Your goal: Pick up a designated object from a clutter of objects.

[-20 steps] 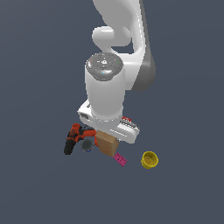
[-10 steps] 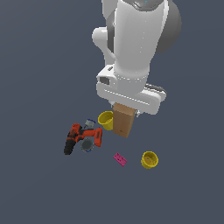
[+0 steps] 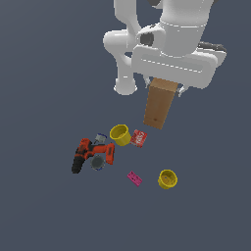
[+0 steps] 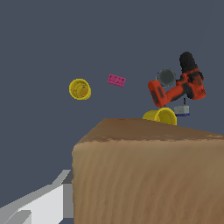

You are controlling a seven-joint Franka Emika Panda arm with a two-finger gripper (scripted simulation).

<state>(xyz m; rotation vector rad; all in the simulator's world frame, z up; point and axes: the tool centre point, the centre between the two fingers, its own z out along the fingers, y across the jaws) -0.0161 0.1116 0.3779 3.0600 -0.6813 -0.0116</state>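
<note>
**Brown box aloft, claw mostly hidden**

The claw (image 3: 165, 87) is largely concealed behind the broad white wrist housing in the exterior view; only small grey finger tips show at either side of the box top, closed against the brown box (image 3: 159, 105), which hangs tilted in the air, well clear of the other items; its upper end is cut off by the housing. In the wrist view the box fills the lower frame, its surface a blurred, streaky tan like rough cardboard, with part of one pale finger (image 4: 43, 203) showing beside it.

Below, on the flat dark grey floor (image 3: 44, 73), lie the rest: one red-and-black power drill (image 3: 91, 154), angular with a black chuck; one small grey can (image 3: 98, 162) touching the drill; a second small greyish item (image 3: 101, 138) just behind the drill, too small to identify; two yellow cups (image 3: 120, 135), round and hollow, the second cup (image 3: 167, 179) well apart; one small red box (image 3: 139, 138) just beside the nearer cup, its label illegible; one flat pink block (image 3: 134, 178) between drill and far cup.
</note>
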